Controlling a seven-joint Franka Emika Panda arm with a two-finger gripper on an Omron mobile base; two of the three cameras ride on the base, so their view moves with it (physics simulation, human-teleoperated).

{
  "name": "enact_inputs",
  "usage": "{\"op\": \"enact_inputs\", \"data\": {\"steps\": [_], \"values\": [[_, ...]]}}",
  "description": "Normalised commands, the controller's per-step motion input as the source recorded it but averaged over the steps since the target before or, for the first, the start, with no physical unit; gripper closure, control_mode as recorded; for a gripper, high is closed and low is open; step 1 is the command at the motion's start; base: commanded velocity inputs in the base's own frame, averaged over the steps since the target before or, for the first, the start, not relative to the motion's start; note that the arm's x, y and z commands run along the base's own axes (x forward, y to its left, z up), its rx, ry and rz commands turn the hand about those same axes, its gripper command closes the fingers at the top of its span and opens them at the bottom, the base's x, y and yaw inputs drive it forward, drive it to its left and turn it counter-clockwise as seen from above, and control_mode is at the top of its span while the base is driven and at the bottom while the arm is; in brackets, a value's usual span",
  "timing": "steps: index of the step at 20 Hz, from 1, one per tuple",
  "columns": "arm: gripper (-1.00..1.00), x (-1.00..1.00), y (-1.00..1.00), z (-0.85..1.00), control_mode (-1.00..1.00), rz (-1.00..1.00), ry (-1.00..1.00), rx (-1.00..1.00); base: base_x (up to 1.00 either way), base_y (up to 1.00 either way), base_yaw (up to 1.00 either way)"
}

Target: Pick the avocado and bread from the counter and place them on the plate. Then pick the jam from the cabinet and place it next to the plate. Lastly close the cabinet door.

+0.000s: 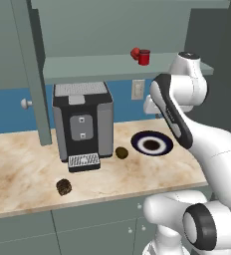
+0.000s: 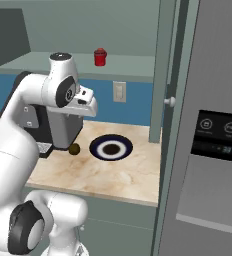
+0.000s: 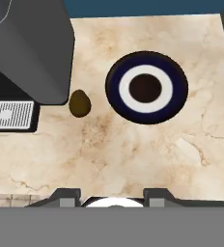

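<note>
Gripper (image 3: 112, 195) open, empty, tips cut off; jam (image 1: 144, 57) partly hides red ball (image 1: 135, 53).

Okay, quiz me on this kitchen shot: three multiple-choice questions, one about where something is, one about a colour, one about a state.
1. Where is the avocado?
A. On the plate
B. On the counter between the coffee machine and the plate
C. On the cabinet shelf

2. What colour is the jam jar?
A. Red
B. Yellow
C. Blue

3. What is on the plate right now?
A. The bread
B. The avocado and the bread
C. Nothing

Answers:
1. B: the hand view shows it on the marble counter beside the coffee machine, left of the plate.
2. A: both base views show a red jar on the open cabinet's shelf.
3. C: the plate's rings are bare, and the bread lies near the counter's front edge.
</note>
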Motion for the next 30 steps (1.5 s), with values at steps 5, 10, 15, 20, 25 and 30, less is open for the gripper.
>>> {"op": "enact_inputs", "data": {"steps": [5,10,15,20,25,30], "values": [[-1.00,-0.03,0.02,-0.15,-1.00,0.08,0.10,0.00,0.00,0.00,0.00],[-1.00,-0.17,0.40,-0.43,-1.00,0.23,0.19,0.00,0.00,0.00,0.00],[-1.00,-0.09,0.36,-0.59,-1.00,0.35,0.21,0.00,0.00,0.00,0.00],[-1.00,-0.05,0.19,-0.55,-1.00,0.41,0.15,0.00,0.00,0.00,0.00],[-1.00,-0.23,0.00,-0.38,-1.00,0.41,0.04,0.00,0.00,0.00,0.00],[-1.00,-0.18,0.00,-0.24,-1.00,0.27,-0.06,0.00,0.00,0.00,0.00]]}}
